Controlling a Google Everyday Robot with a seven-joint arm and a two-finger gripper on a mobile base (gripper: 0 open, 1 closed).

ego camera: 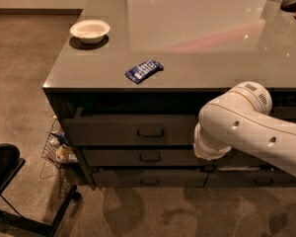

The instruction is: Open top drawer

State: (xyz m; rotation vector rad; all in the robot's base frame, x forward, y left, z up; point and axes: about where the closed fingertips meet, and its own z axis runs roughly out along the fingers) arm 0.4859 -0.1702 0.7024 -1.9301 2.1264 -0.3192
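The top drawer [113, 130] is the tall dark-grey front under the counter edge, with a small metal loop handle [150, 132] at its middle. It stands slightly out from the cabinet, with a dark gap above it and a bit of its left side showing. My white arm [237, 127] reaches in from the right, and its big joint covers the right end of the drawer front. The gripper is hidden behind this joint, somewhere by the drawer's right end.
Two shorter drawer fronts [148, 157] lie below the top one. On the counter [197, 43] are a white bowl [90, 30] and a blue packet [144, 70]. A wire basket [56, 144] and a black chair base [10, 191] stand on the floor at the left.
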